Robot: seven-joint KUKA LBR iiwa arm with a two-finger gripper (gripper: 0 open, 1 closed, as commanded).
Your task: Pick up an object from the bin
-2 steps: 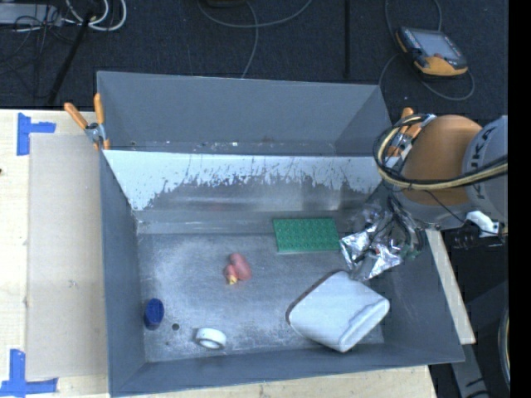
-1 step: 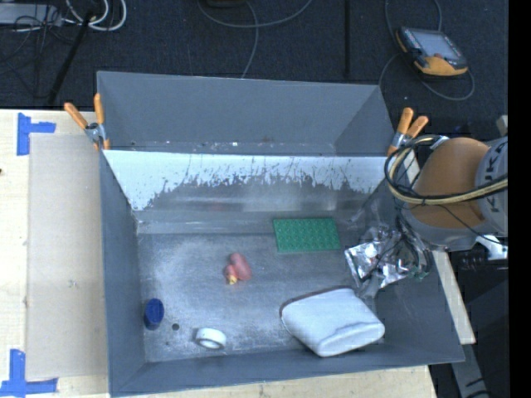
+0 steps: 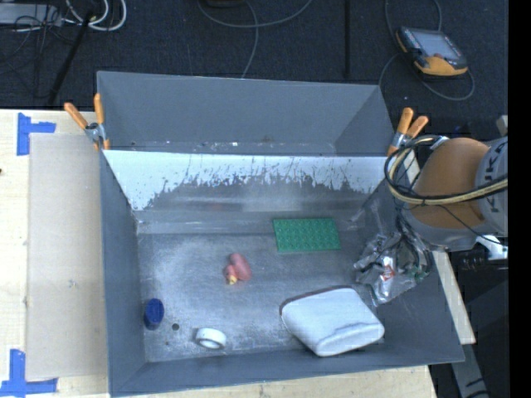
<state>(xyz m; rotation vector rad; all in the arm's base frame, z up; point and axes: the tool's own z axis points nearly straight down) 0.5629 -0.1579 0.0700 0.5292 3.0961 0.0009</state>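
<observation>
The grey bin (image 3: pixel 249 114) has a scuffed floor, with dark carpet (image 3: pixel 249 31) beyond it. The arm (image 3: pixel 444 181) comes in over the right edge. Its jaws sit low, just beside a folded white cloth (image 3: pixel 332 322) near the front right corner. I cannot tell how far open they are.

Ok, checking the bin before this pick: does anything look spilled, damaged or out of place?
Nothing stands out. The green studded plate, pink piece, blue cap, white ring and folded white cloth lie apart on the bin floor; the gripper sits low at the view's right, near the cloth.
</observation>
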